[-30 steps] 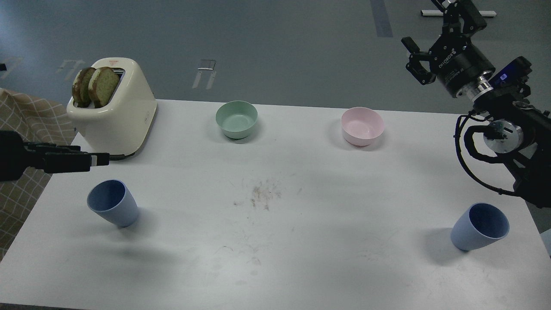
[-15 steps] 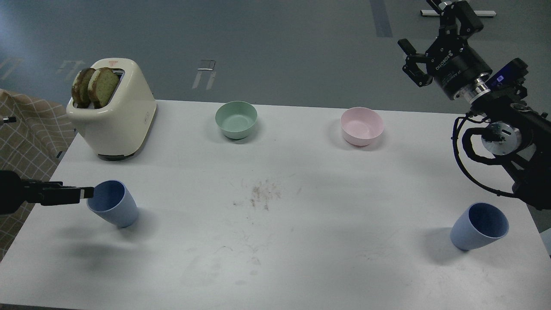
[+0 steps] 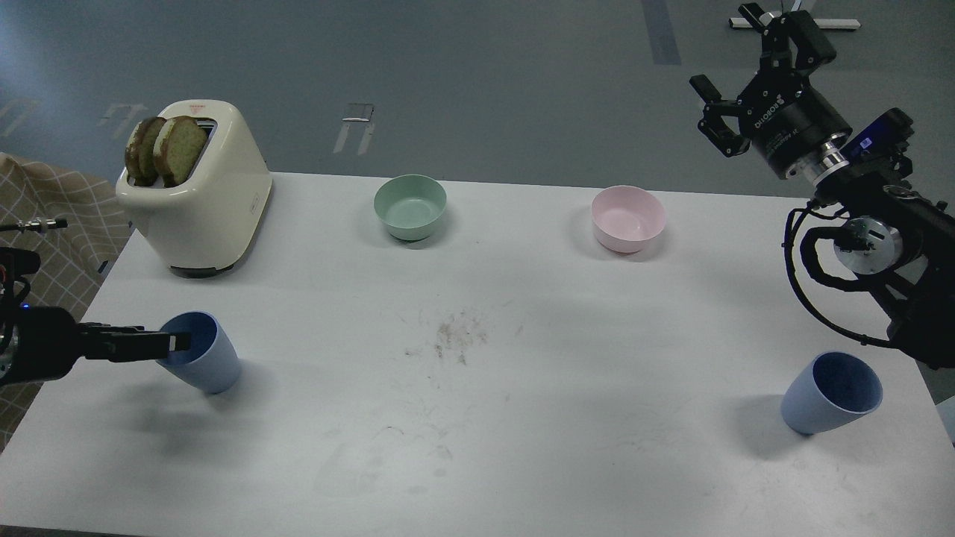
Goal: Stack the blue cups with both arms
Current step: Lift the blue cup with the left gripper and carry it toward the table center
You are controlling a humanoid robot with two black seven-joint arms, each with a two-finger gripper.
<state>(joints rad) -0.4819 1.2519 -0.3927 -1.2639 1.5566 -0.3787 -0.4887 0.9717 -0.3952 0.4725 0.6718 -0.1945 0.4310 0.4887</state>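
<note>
Two light-blue cups stand upright on the white table [image 3: 522,418]. The left cup [image 3: 213,367] is near the front left, the right cup [image 3: 821,403] near the front right. My left gripper [image 3: 173,344] comes in tilted down from the left. Its dark tip overlaps the left cup's rim and mouth. Its fingers look like one bar, so I cannot tell them apart. My right gripper [image 3: 750,63] is held high at the back right, far above and behind the right cup. Its fingers are spread and hold nothing.
A cream toaster [image 3: 209,201] with two bread slices stands at the back left. A pale green bowl [image 3: 409,206] and a pink bowl [image 3: 627,218] sit along the back edge. A checked cloth [image 3: 52,216] hangs left of the table.
My left gripper has moved from beside the toaster toward the front and right, and its tip now overlaps the left cup's mouth. My right gripper has turned slightly.
</note>
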